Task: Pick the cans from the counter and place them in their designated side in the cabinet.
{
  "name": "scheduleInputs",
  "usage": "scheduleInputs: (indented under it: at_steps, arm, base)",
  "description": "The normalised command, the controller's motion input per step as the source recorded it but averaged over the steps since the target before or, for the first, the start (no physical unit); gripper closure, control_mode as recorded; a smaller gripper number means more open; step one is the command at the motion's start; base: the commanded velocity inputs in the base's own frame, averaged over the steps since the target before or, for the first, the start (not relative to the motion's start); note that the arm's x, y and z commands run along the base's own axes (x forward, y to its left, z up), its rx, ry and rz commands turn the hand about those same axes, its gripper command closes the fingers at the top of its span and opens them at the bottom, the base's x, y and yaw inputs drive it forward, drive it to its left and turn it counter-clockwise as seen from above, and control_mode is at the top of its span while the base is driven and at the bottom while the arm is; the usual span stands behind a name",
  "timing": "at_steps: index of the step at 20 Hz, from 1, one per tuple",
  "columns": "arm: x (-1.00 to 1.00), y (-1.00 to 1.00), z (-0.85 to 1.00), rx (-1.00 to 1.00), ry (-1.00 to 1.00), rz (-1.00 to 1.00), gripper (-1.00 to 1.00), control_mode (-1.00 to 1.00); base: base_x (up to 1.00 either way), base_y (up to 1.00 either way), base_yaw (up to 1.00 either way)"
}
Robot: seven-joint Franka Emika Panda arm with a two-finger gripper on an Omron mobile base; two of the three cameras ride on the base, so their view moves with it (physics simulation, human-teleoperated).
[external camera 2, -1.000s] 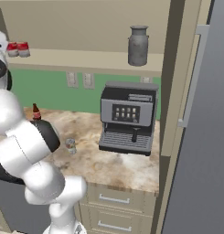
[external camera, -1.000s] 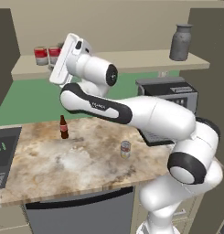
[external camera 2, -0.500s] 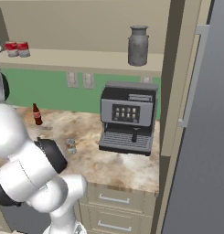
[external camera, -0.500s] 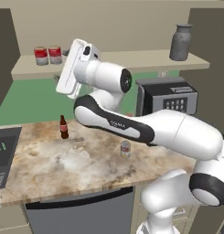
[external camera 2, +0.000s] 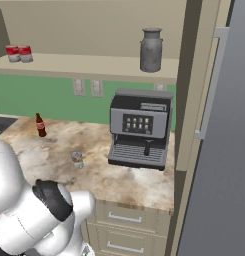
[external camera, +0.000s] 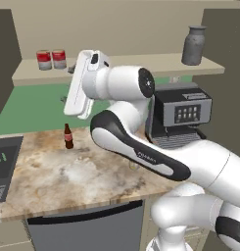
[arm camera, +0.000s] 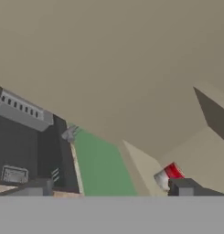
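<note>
Left base view: two red cans (external camera: pixel 51 59) sat at the cabinet (external camera: pixel 141 64) shelf's left end, arm raised beside them. Right base view: grey can (external camera 2: pixel 77 159) mid-table (external camera 2: pixel 129 182). Hand view: end effector (arm camera: pixel 111 187) looked released, empty.

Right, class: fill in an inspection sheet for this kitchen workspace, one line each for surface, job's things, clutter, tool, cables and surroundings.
Surface: marbled counter, pale front edge.
Job's things: two red-and-white cans side by side at the left end of the cabinet shelf; one small can upright on the counter.
Clutter: brown bottle upright on the counter; grey jug on the shelf's right end.
Tool: tool raised near the shelf, one red can beside a fingertip; open.
Cables: nothing seen.
Surroundings: coffee machine, green wall with sockets, drawers.
</note>
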Motion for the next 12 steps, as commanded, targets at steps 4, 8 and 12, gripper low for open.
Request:
scheduleInputs:
  at_steps: [4, 8, 12]
  arm:
    - [-0.73, -0.22, 0.0, -0.12, 0.23, -0.03, -1.0, -1.0]
    - [-0.68, -0.3, -0.03, -0.11, 0.26, -0.07, -1.0, -1.0]
    - [-0.64, -0.35, -0.24, -0.11, 0.11, -0.12, -1.0, -1.0]
  base:
    - [0.0, 0.0, 0.0]
    - [0.0, 0.0, 0.0]
    - [0.0, 0.0, 0.0]
